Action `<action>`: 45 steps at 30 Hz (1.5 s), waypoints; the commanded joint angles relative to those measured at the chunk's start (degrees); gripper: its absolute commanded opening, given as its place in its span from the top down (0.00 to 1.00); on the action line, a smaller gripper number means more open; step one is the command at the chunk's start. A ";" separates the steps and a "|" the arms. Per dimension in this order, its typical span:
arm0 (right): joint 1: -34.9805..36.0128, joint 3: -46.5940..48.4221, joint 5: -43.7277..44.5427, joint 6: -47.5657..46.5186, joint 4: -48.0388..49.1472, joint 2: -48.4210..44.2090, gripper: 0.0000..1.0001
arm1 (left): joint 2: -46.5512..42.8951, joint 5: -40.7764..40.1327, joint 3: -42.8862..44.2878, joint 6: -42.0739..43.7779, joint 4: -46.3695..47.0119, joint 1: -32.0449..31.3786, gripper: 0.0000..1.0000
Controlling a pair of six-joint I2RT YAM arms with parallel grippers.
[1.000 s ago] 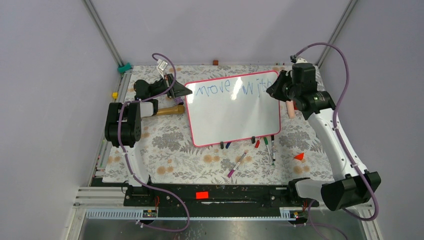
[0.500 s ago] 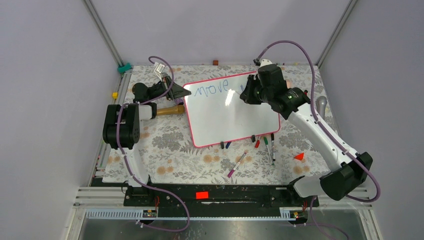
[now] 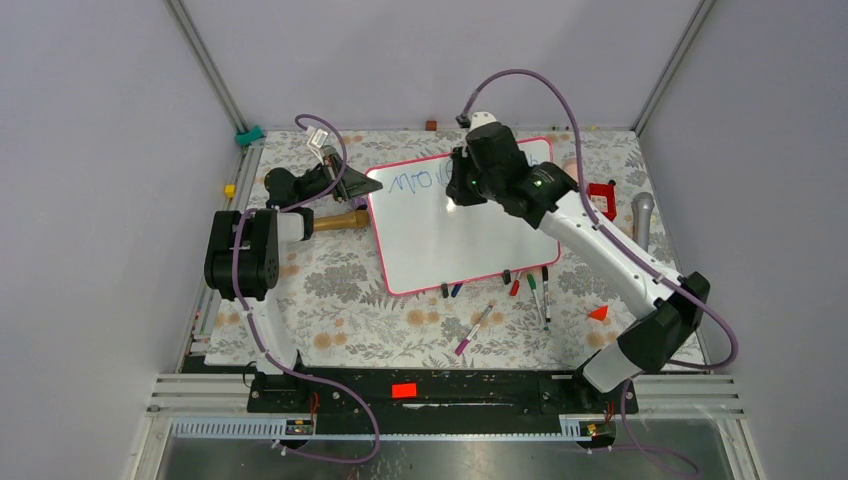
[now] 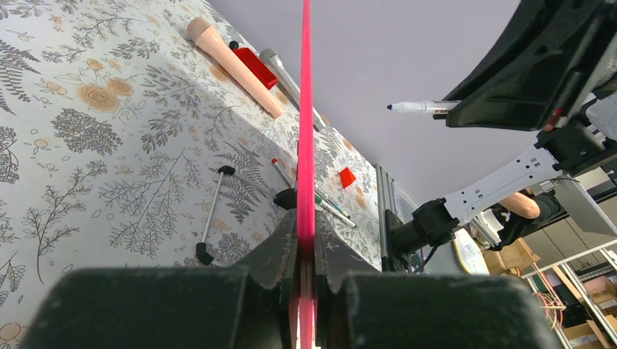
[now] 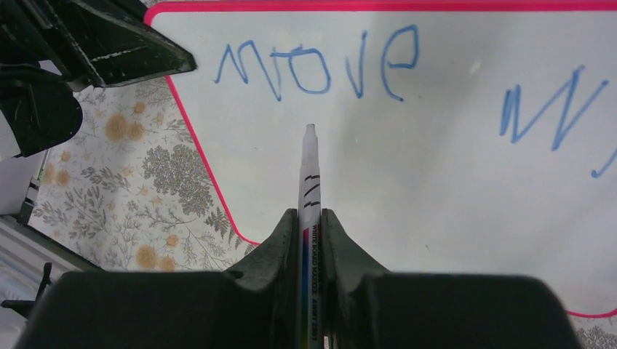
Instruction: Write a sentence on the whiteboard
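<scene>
My left gripper (image 4: 305,243) is pressed together on the thin pink-red rim of the large glossy whiteboard (image 3: 460,240), pinching it at its left corner. My right gripper (image 5: 311,222) pinches a slim white marker (image 5: 309,171), and my right arm reaches over the board's far half. The marker's nib points at bare board just below the sentence (image 5: 320,65), wobbly blue handwriting reading "move" and then "with" along the far edge. I cannot tell for sure whether the nib touches, though the left wrist view seems to show a gap.

The board's two small black clip feet (image 3: 445,290) sit at its near edge. Several loose pens (image 3: 540,295) lie just beside them, with a purple-capped pen (image 3: 474,330) nearer my bases. A small orange-red wedge (image 3: 598,313) lies to the right. Right of the board are a red block (image 3: 601,193) and a grey microphone-shaped stick (image 3: 640,215). A wooden handle (image 3: 335,221) lies beside my left arm.

Everything rests on a floral tablecloth (image 3: 330,290) in beige and grey. Plain lilac walls (image 3: 100,150) and slanted aluminium rails (image 3: 205,65) enclose it.
</scene>
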 commanded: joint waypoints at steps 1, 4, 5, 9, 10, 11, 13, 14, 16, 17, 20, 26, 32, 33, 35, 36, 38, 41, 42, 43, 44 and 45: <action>5.16 5.95 9.09 -2.79 -0.60 3.71 1.00 | -1.76 -0.26 1.30 -0.15 3.94 -0.39 1.00; 8.20 7.59 13.99 -3.56 -0.34 6.03 1.00 | -1.48 -0.29 2.53 -0.63 3.93 -0.38 1.00; 8.88 7.84 14.93 -3.86 -0.19 6.48 1.00 | -1.43 -0.48 2.87 -0.74 3.89 -0.35 1.00; 10.77 8.90 16.06 -5.37 0.62 8.14 1.00 | -0.51 -0.59 4.11 -1.67 4.01 -1.83 1.00; 11.13 9.32 15.95 -5.67 0.57 8.56 1.00 | -0.49 -0.64 4.26 -1.64 4.02 -1.83 1.00; 11.58 9.56 15.89 -5.98 0.59 8.84 1.00 | -0.44 -0.80 4.34 -1.62 4.02 -1.86 1.00; 12.14 9.81 15.43 -5.76 0.08 9.27 1.00 | -0.34 -0.87 4.47 -1.77 4.02 -1.81 1.00; 12.46 9.57 15.10 -5.26 -0.13 9.45 1.00 | -0.37 -0.84 4.61 -1.85 4.02 -1.81 1.00; 13.23 8.64 14.34 -4.51 -0.19 9.47 1.00 | -0.42 -0.77 4.76 -1.84 4.02 -1.81 1.00; 13.71 8.23 14.27 -4.52 -0.16 9.70 1.00 | -0.45 -0.86 4.75 -1.97 4.02 -1.81 1.00; 14.95 7.87 14.71 -5.27 0.47 10.67 1.00 | -0.53 -0.45 4.63 -1.96 4.01 -1.81 1.00; 17.38 8.59 16.54 -5.75 1.06 13.64 1.00 | -1.03 -1.45 2.63 -2.02 4.03 -1.64 1.00; 19.61 8.58 20.10 -1.86 1.18 15.69 1.00 | -2.16 -1.69 1.00 -1.68 4.04 -1.29 1.00; 19.86 8.32 20.57 -1.02 1.30 15.91 1.00 | -2.39 -1.79 0.67 -1.39 4.02 -1.33 1.00; 20.28 7.79 21.85 0.25 1.75 16.26 1.00 | -2.81 -1.99 -0.32 -1.06 4.02 -1.30 1.00; 20.40 7.64 22.26 0.53 2.10 16.44 1.00 | -2.99 -2.06 -0.65 -0.93 4.02 -1.28 1.00; 20.50 7.95 22.99 1.01 2.22 16.71 1.00 | -3.33 -2.17 -1.23 -0.73 4.01 -1.31 1.00; 20.50 8.43 23.95 0.75 2.17 16.80 1.00 | -3.73 -1.86 -1.31 -0.30 4.02 -1.28 1.00; 20.50 8.60 24.26 0.52 2.00 16.83 1.00 | -3.73 -1.77 -1.31 -0.28 4.02 -1.29 1.00; 20.50 8.90 24.54 0.55 1.62 16.87 1.00 | -3.70 -1.79 -1.25 -0.28 4.02 -1.31 1.00; 20.50 9.19 24.74 0.39 1.17 17.04 1.00 | -3.64 -1.80 -1.18 -0.28 4.02 -1.28 1.00; 20.50 9.47 24.79 0.52 0.60 17.33 1.00 | -3.64 -1.68 -1.12 -0.23 4.02 -1.30 1.00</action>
